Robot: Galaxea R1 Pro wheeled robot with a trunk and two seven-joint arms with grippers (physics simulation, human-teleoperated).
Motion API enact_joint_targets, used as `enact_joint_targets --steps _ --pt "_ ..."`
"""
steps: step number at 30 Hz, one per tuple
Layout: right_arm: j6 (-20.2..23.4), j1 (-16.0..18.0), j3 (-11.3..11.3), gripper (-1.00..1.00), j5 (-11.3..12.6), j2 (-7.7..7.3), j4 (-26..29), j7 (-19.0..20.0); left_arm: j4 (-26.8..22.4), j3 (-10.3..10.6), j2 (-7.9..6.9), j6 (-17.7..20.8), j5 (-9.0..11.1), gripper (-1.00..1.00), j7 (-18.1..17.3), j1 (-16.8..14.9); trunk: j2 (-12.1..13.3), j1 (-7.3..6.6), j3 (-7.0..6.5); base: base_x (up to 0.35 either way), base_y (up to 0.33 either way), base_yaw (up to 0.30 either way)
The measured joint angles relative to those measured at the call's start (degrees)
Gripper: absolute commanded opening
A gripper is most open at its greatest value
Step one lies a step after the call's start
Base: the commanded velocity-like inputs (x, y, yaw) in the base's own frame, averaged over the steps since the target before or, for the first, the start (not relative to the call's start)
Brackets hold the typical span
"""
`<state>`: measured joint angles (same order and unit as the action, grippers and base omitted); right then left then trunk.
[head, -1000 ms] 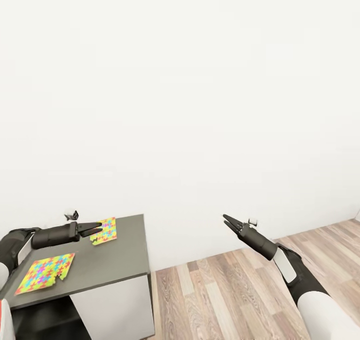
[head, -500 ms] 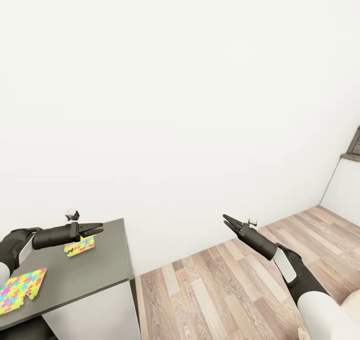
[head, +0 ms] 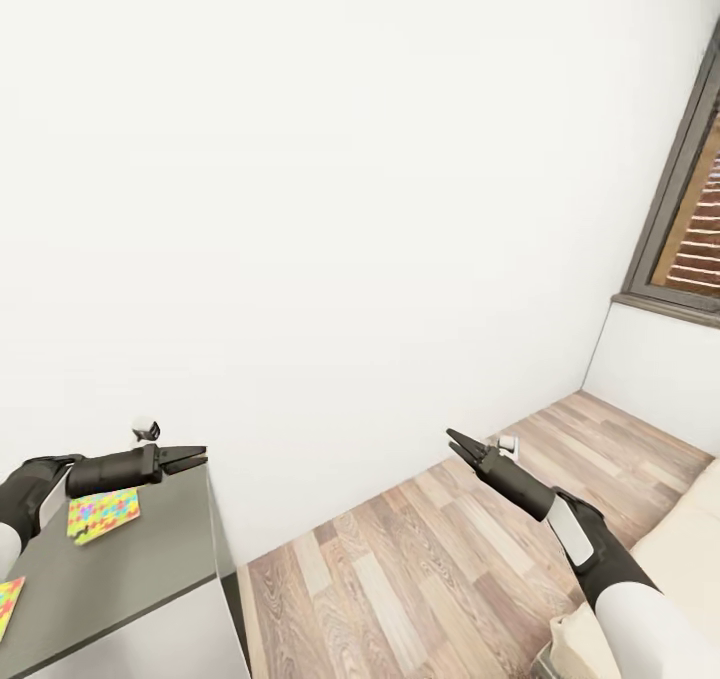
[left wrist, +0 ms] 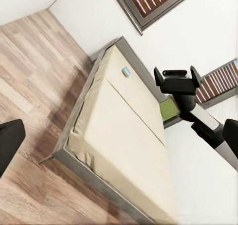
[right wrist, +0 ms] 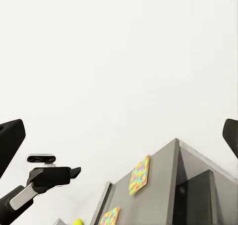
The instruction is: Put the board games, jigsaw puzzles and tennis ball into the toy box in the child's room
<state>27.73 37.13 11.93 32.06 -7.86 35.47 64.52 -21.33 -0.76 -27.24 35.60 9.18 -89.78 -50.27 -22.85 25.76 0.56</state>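
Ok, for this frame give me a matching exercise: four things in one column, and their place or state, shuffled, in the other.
Things:
1. jigsaw puzzle
2. bed
3. left gripper
4. window

Places or states:
A. stands on the wood floor, beige mattress in a grey frame
B. lies flat on the dark grey table top
C. set in the wall, brown slats showing behind it
D. held in the air past the table's far edge

Pairs: 1-B, 2-A, 3-D, 4-C
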Motion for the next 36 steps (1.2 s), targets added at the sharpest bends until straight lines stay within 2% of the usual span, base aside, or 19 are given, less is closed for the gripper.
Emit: enact_joint_targets --steps 9,36 --pt "0.0 0.0 0.4 1.0 0.0 -1.05 -0.3 0.0 0.0 0.0 0.01 0.0 0.0 1.0 0.0 0.0 0.0 0.0 0.0 0.0 0.0 -0.278" --pt "-0.3 0.0 0.5 1.0 0.1 -1.2 -0.8 0.0 0.0 0.0 0.01 0.0 -0.1 1.0 0.0 0.0 0.0 0.0 0.0 0.0 0.0 -0.279"
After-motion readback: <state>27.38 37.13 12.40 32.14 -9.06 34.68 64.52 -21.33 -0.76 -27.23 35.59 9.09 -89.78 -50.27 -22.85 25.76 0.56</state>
